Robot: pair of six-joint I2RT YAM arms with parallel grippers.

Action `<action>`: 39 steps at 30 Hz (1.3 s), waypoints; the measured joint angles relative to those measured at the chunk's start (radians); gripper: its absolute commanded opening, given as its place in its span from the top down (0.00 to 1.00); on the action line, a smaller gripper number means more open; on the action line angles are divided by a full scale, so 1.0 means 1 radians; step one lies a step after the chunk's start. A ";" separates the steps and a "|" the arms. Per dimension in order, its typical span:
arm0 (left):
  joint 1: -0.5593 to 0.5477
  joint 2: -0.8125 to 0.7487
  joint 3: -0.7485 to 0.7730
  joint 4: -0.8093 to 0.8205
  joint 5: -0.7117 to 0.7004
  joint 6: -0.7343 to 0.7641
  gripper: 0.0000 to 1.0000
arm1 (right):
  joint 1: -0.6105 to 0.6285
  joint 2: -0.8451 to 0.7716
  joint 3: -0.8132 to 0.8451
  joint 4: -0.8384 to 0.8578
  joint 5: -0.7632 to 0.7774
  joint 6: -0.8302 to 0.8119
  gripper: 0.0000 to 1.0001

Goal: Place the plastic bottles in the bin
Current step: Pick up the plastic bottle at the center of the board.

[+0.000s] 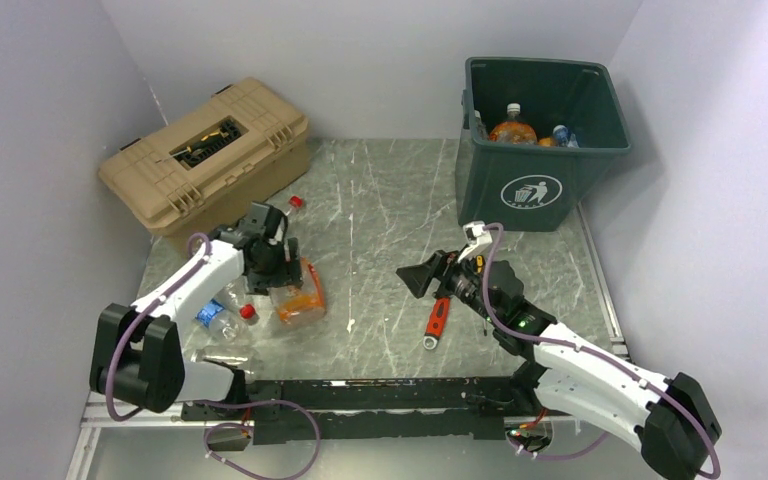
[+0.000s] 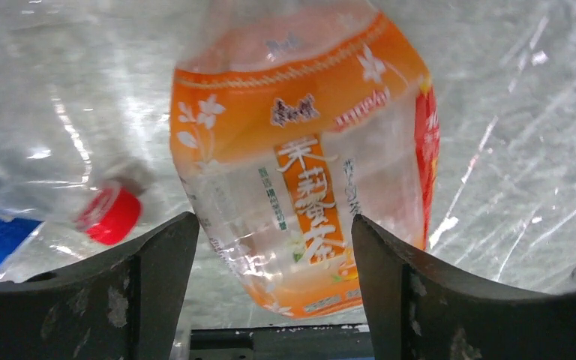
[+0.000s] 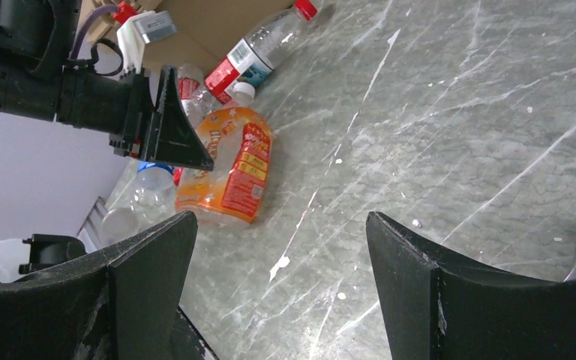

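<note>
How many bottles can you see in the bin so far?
2: an orange bottle in the middle of the bin, a blue-labelled bottle just right of it. Others may lie hidden below the rim or by the left wall.

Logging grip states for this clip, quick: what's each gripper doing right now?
Left gripper: open, jaws either side of the orange-label bottle, not visibly clamped on it.
Right gripper: open, holding nothing.
</note>
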 measured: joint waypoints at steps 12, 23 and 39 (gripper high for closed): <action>-0.160 0.055 0.012 0.088 -0.034 -0.107 0.20 | 0.015 -0.006 0.001 -0.008 0.029 -0.001 0.13; -0.159 0.040 -0.051 0.227 -0.021 -0.198 0.51 | 0.018 0.094 0.012 -0.008 0.020 0.000 0.13; -0.159 -0.060 -0.114 0.248 0.003 -0.184 0.10 | 0.019 0.244 0.061 -0.018 -0.032 0.016 0.07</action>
